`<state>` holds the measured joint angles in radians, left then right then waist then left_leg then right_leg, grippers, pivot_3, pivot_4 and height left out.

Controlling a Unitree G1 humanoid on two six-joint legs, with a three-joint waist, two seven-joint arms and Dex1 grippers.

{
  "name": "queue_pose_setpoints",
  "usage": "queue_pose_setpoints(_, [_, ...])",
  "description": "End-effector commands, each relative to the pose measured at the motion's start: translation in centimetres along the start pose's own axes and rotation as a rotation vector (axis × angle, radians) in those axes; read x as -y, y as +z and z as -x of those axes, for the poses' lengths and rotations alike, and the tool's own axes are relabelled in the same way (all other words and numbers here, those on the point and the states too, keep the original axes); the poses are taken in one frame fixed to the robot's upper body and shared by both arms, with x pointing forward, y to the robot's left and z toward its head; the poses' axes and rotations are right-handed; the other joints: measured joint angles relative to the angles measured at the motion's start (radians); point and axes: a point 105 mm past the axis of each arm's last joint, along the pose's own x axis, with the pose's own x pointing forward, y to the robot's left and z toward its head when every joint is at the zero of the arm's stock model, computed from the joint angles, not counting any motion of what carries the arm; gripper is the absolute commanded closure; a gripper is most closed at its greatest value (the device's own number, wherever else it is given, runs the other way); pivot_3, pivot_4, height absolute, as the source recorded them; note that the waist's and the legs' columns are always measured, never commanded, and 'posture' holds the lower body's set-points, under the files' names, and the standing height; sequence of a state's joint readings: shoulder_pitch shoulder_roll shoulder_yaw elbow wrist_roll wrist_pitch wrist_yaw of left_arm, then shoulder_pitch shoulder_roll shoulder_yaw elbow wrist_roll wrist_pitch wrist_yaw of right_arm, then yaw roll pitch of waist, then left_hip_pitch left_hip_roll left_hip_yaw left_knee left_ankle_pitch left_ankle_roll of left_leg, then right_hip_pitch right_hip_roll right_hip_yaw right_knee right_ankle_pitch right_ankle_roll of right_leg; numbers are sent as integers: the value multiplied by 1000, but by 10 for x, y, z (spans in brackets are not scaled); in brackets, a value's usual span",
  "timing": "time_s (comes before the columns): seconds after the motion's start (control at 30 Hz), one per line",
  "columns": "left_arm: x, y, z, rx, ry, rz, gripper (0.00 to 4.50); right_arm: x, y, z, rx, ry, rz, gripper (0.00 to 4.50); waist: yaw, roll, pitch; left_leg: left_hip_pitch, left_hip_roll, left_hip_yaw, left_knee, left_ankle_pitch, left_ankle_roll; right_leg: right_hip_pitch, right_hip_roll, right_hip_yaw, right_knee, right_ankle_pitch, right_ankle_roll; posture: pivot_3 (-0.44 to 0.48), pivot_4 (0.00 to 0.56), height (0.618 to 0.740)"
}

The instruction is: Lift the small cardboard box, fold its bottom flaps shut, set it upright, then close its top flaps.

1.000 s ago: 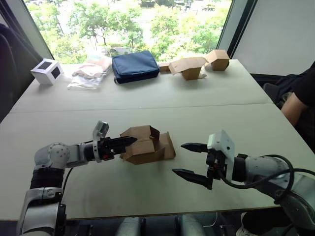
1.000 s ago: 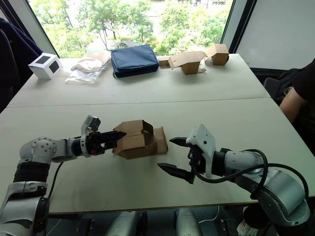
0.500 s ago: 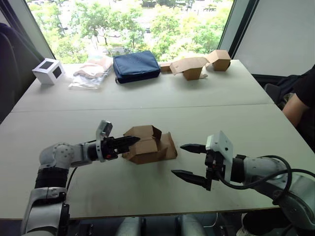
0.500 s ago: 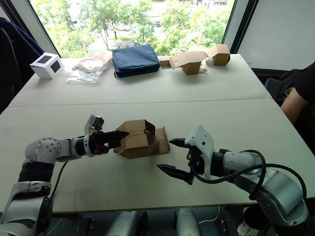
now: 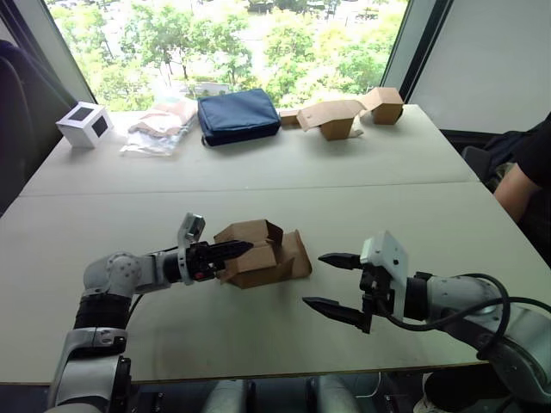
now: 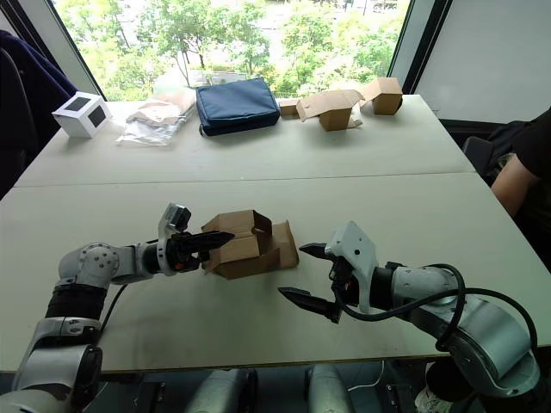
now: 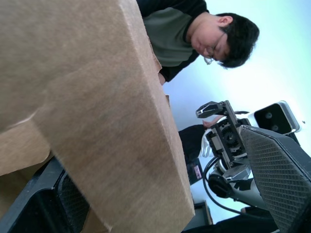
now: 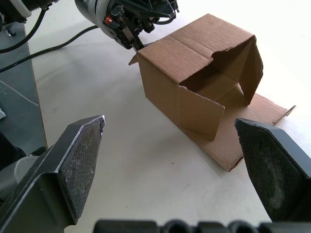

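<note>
The small cardboard box (image 5: 258, 252) lies on its side in the middle of the near table. Its open end faces my right gripper, and one flap (image 5: 295, 255) lies flat on the table. I cannot tell which flaps are the top flaps. My left gripper (image 5: 239, 249) reaches in from the left, open, its fingers straddling the box's left flap. In the left wrist view one finger (image 7: 41, 206) lies against the cardboard and the other finger (image 7: 282, 174) stands off it. My right gripper (image 5: 331, 281) hovers open to the right of the box (image 8: 194, 82), not touching it.
Along the far table stand a white cube (image 5: 83, 123), plastic bags (image 5: 159, 127), a navy pouch (image 5: 237, 114) and other cardboard boxes (image 5: 336, 116). A seated person (image 5: 527, 172) is at the right edge. A seam joins the two tables (image 5: 258, 188).
My left arm has pushed to the right, sliding its fingers farther over the box's left flap. The box and my right gripper have hardly moved.
</note>
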<state>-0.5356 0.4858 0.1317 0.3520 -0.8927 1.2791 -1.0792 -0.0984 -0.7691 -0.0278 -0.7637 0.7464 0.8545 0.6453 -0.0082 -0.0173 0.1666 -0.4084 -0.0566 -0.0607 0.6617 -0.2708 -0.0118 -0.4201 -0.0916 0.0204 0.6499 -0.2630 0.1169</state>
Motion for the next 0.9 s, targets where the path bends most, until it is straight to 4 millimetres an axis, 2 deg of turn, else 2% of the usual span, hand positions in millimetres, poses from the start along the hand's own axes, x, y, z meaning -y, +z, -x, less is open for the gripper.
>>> queue_pose_setpoints(0.03, [10,7,-1,9,-37,-32,1164,-1,5,0,22,7,30,0,0,0,0,0,0,0,0,0,0,0,0,0,0,0,0,0,150,740])
queue_pose_setpoints(0.13, [9,6,-1,4,-25,-30,2334,-3,3,-2,18,13,28,0,0,0,0,0,0,0,0,0,0,0,0,0,0,0,0,0,150,740])
queue_pose_setpoints(0.47, [9,7,-3,7,-31,-40,2334,-2,-2,-2,6,24,28,0,0,0,0,0,0,0,0,0,0,0,0,-1,0,0,0,0,150,740])
queue_pose_setpoints(0.6, [10,7,-2,10,-32,-43,3460,-2,-4,-1,3,25,24,0,1,0,0,0,0,0,0,0,0,0,0,0,0,0,0,0,150,740])
queue_pose_setpoints(0.67, [10,7,-2,11,-34,-45,4319,-2,-6,-1,1,26,21,0,0,0,0,0,0,0,0,0,0,0,0,0,0,0,0,0,150,740])
queue_pose_setpoints(0.7, [10,7,-2,11,-34,-46,4461,-3,-7,-1,0,27,17,0,0,0,0,0,0,0,0,0,0,0,0,0,0,0,0,0,150,740])
queue_pose_setpoints(0.9, [12,3,1,-6,-24,-87,4461,-6,-13,-1,0,44,-8,0,-1,0,0,0,0,0,0,0,0,0,0,0,0,0,0,0,150,740])
